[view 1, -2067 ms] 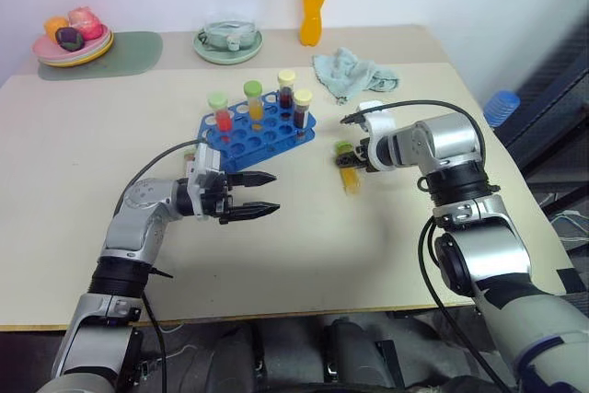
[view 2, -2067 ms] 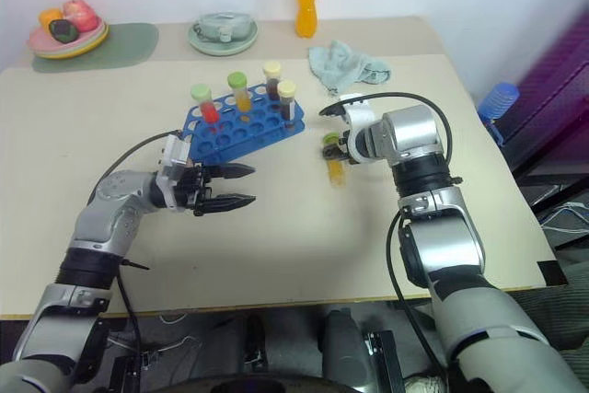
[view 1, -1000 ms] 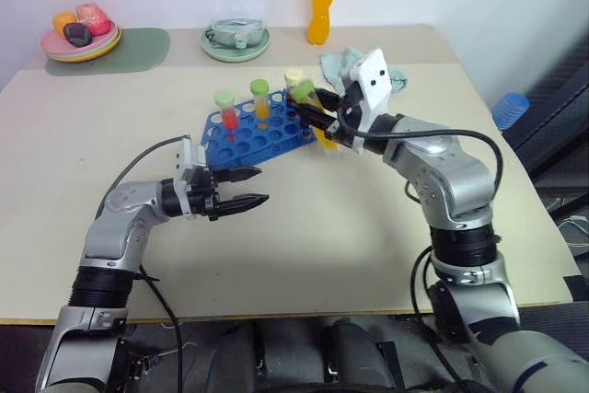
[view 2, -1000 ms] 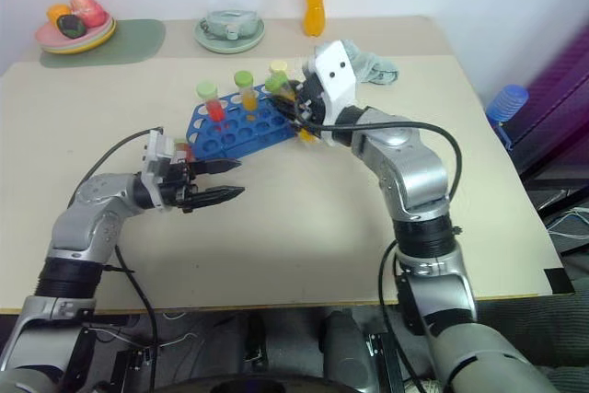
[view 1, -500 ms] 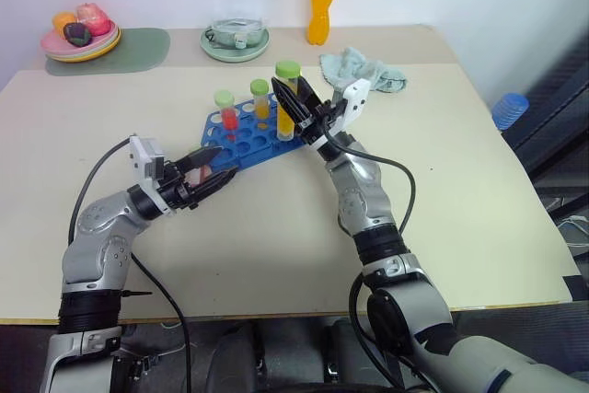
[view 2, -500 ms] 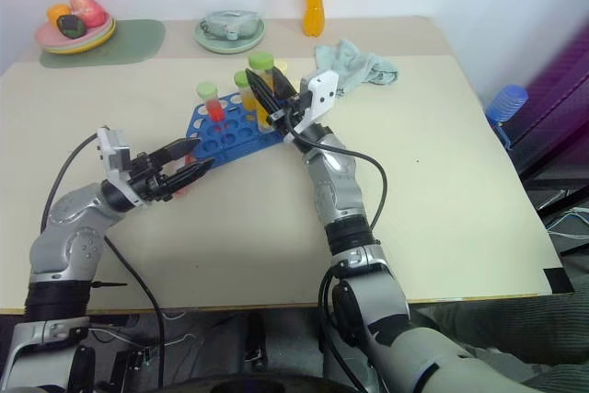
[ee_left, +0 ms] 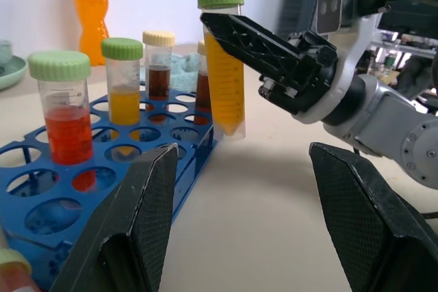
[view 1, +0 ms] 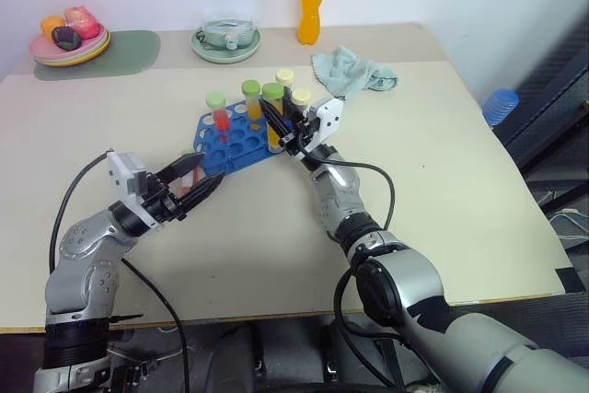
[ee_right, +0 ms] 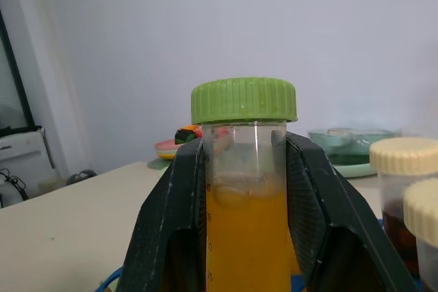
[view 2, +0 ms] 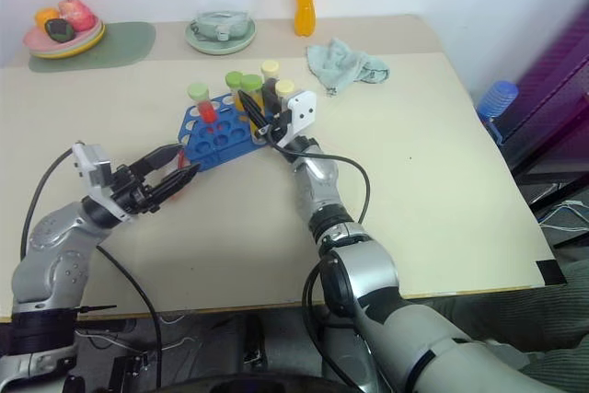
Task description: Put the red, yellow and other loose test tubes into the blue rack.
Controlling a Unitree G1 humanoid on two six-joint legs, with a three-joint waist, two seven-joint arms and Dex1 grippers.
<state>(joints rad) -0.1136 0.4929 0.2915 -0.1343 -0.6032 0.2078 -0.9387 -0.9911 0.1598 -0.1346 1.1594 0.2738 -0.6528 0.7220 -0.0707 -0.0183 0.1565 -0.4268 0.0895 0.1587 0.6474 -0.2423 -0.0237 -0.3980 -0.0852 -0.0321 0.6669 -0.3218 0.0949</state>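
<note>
The yellow-orange tube is standing upright in the right gripper, clenched around its sides at the blue rack's edge, its tip hiding whether it is entering a hole, while the left gripper is waiting spread wide, empty, near the rack's other end.

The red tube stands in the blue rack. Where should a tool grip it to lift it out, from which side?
Grip the red tube on its clear wall just under the green cap, coming from above. It stands upright with its lower end sunk in the blue rack, and a yellow tube stands beside it.
</note>
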